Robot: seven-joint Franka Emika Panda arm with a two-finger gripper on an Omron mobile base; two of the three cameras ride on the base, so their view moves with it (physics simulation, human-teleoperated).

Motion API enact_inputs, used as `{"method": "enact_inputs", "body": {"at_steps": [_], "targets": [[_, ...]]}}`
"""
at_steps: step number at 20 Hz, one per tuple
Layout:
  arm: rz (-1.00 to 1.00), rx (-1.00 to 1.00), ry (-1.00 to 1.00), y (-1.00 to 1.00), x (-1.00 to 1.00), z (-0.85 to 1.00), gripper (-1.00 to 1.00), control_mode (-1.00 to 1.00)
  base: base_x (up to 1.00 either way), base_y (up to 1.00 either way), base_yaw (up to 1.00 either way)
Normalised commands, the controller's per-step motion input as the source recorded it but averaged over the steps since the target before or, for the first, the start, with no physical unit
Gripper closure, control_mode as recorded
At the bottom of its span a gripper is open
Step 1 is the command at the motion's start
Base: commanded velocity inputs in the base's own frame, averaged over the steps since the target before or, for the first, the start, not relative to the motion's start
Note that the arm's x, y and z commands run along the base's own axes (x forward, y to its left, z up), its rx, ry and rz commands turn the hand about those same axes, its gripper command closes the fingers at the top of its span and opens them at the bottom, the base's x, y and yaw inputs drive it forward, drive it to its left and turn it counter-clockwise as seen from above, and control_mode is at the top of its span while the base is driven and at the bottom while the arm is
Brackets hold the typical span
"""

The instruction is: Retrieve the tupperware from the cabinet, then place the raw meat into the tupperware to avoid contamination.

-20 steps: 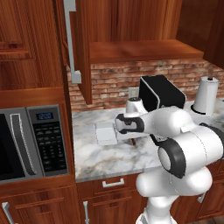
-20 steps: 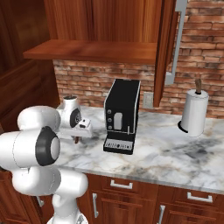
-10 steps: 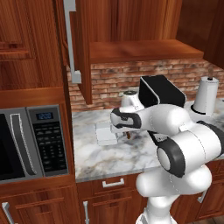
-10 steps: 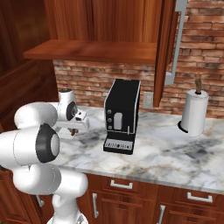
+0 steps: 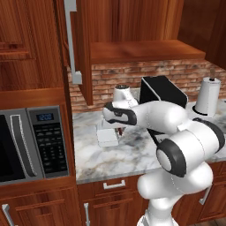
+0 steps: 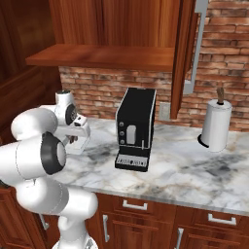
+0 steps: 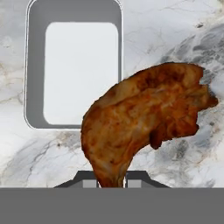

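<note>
The meat is held by its narrow end between the closed fingers of the gripper above the marble counter, just beside the tupperware, which is seen on the counter, open and upright.

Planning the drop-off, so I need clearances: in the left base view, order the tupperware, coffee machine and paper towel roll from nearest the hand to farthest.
1. tupperware, just below-left of the hand.
2. coffee machine, behind the arm, to the right.
3. paper towel roll, far right on the counter.
</note>
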Motion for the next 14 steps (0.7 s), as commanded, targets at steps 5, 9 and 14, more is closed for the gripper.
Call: {"method": "enact_inputs", "body": {"at_steps": [5,9,14], "targets": [[0.00,0.00,0.00,0.52,0.17,0.09,1.00,-1.00,0.00,0.00,0.00],[0.00,0.00,0.00,0.23,0.37,-0.10,1.00,-1.00,0.00,0.00,0.00],[0.00,0.00,0.00,0.03,0.29,-0.21,1.00,-1.00,0.00,0.00,0.00]]}}
